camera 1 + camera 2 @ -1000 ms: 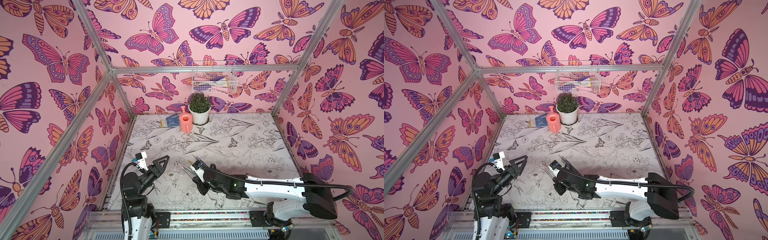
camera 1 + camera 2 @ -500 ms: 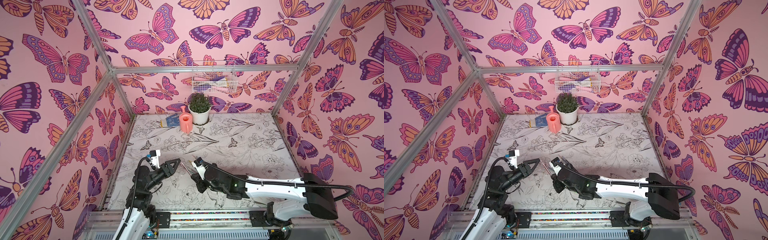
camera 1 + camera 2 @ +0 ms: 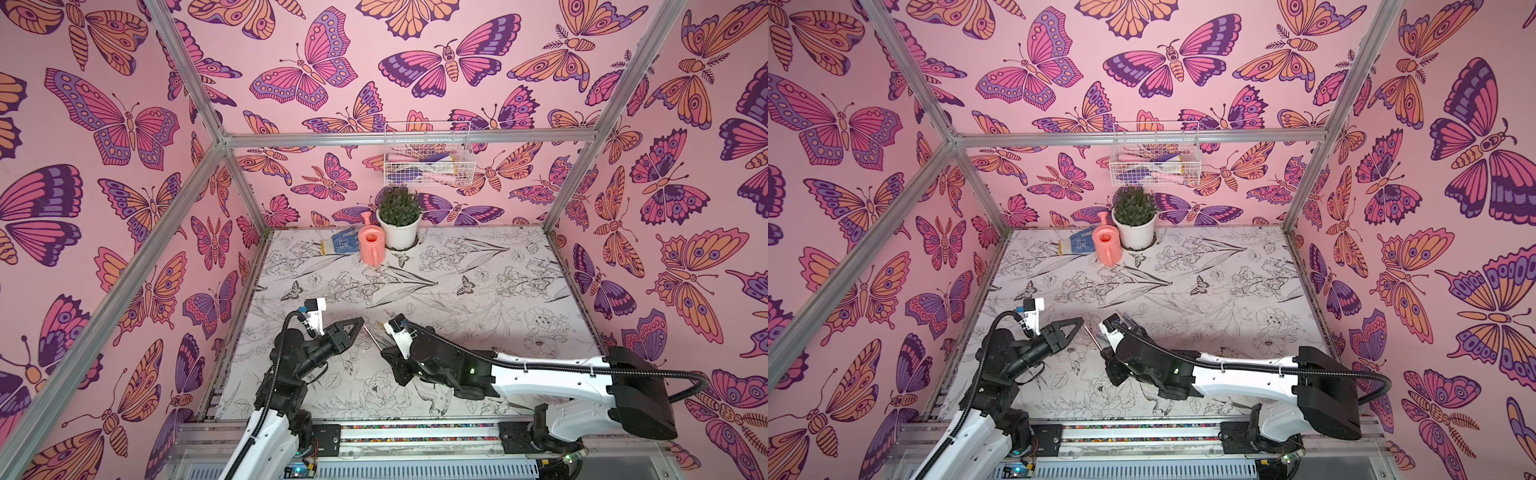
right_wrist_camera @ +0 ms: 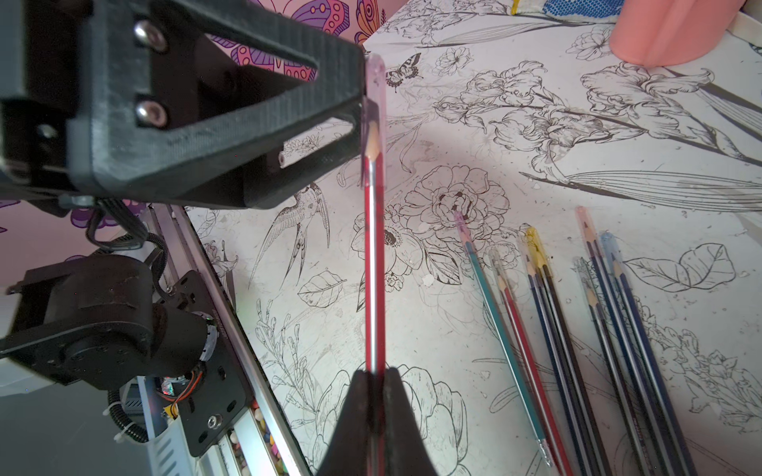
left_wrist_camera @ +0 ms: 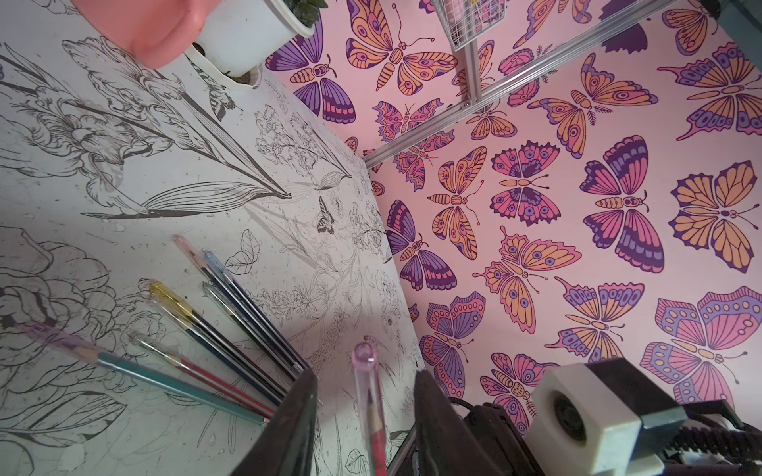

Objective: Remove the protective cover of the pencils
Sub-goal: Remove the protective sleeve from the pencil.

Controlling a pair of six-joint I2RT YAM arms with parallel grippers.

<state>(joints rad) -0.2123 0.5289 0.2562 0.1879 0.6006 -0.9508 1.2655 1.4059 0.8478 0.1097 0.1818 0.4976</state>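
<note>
My right gripper [image 4: 376, 373] is shut on a red pencil [image 4: 375, 268], holding it off the table with its tip aimed at the left arm. A clear pinkish protective cover [image 4: 374, 94] sits over that tip. My left gripper [image 5: 365, 373] is open, and the cover [image 5: 366, 371] stands between its two dark fingers [image 5: 297, 408] with a gap on each side. In both top views the left gripper [image 3: 359, 321] meets the red pencil [image 3: 372, 337] [image 3: 1091, 334] near the table's front. Several more capped pencils [image 4: 577, 329] [image 5: 214, 329] lie fanned out on the table.
A pink watering can [image 3: 371, 245], a white potted plant [image 3: 400, 220] and a blue glove [image 3: 343, 245] stand at the back. A wire basket [image 3: 426, 160] hangs on the back wall. The arms' metal rail [image 3: 415, 432] runs along the front edge.
The left arm has reached forward and to the right, up to the pencil's tip. Its jaws have narrowed around the cover. The right arm and its pencil have stayed in place.
</note>
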